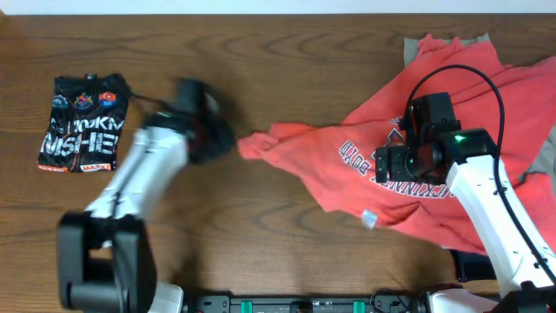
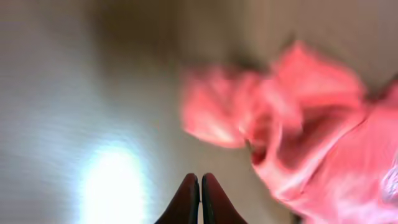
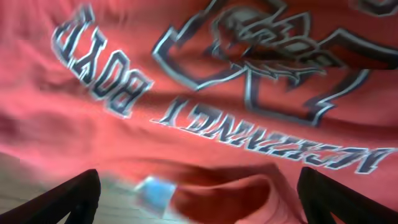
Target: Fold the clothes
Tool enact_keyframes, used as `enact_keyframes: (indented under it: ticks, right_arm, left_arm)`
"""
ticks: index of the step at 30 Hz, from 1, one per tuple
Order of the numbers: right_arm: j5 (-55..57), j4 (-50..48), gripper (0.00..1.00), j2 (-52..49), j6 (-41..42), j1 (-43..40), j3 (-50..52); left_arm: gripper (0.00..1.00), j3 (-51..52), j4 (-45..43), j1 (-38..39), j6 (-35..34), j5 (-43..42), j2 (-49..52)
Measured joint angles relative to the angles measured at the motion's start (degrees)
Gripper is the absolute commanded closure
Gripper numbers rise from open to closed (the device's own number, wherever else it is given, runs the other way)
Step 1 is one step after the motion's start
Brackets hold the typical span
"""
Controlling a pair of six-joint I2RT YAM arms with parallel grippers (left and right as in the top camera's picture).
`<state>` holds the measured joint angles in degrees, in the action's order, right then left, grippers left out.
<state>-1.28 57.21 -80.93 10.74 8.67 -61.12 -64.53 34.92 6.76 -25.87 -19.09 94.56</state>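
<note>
shirt (image 1: 347, 174) is lying crumpled at 3 o'clock, its tip (image 1: 252, 143) reaching toward centre. left gripper (image 2: 199, 190) is moving clenched on nothing at the tip's 9 o'clock; right gripper (image 3: 199, 186) is hovering released over the print (image 3: 249, 93). risk: with no cloth gripped, a pull would be leaving the shirt bunched.

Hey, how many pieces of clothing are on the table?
3. A folded black shirt lies at the left, a red shirt is spread on the right, and beige cloth peeks from under it at the far edge; more may be hidden.
</note>
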Motion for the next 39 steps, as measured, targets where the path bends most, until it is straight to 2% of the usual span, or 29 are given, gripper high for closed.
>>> enact_keyframes:
  ticks: [4, 7, 10, 11, 13, 16, 21, 29, 31, 32, 34, 39]
  right_arm:
    - [0.3, 0.0, 0.01, 0.0, 0.0, 0.0, 0.0]
    - [0.3, 0.0, 0.01, 0.0, 0.0, 0.0, 0.0]
    - [0.3, 0.0, 0.01, 0.0, 0.0, 0.0, 0.0]
    - [0.3, 0.0, 0.01, 0.0, 0.0, 0.0, 0.0]
    - [0.3, -0.1, 0.01, 0.0, 0.0, 0.0, 0.0]
    - [0.3, -0.1, 0.01, 0.0, 0.0, 0.0, 0.0]
    - [0.3, 0.3, 0.01, 0.0, 0.0, 0.0, 0.0]
    - [0.3, 0.8, 0.01, 0.0, 0.0, 0.0, 0.0]
    - [0.3, 0.9, 0.01, 0.0, 0.0, 0.0, 0.0]
    - [0.3, 0.9, 0.01, 0.0, 0.0, 0.0, 0.0]
    - [0.3, 1.1, 0.01, 0.0, 0.0, 0.0, 0.0]
    - [0.3, 1.1, 0.01, 0.0, 0.0, 0.0, 0.0]
  left_arm:
    - [0.94, -11.3, -1.3, -10.6, 1.5, 3.5, -1.4]
    - [0.94, -15.0, -1.2, -14.1, 1.9, 4.2, -2.4]
    - [0.84, -15.5, 5.0, -14.3, 2.3, 2.1, -3.0]
    - [0.76, -15.3, 7.5, -13.7, 2.3, 1.1, -2.8]
    - [0.51, -14.3, 11.5, -11.7, 2.5, -0.5, -2.4]
    - [0.40, -11.9, 14.3, -7.3, 2.4, -2.0, -1.4]
    - [0.37, -7.7, 13.2, 2.1, 2.3, -3.2, 2.0]
    - [0.37, -6.2, 4.9, 15.5, -0.1, -3.6, 12.7]
    - [0.37, -6.2, 2.2, 17.8, -1.4, -3.7, 15.3]
    - [0.44, -6.2, 0.5, 18.9, -1.9, -3.7, 16.8]
    - [0.91, -6.4, -2.4, 20.4, -3.5, -4.2, 18.1]
    - [0.94, -6.5, -4.9, 21.8, -4.1, -4.5, 19.6]
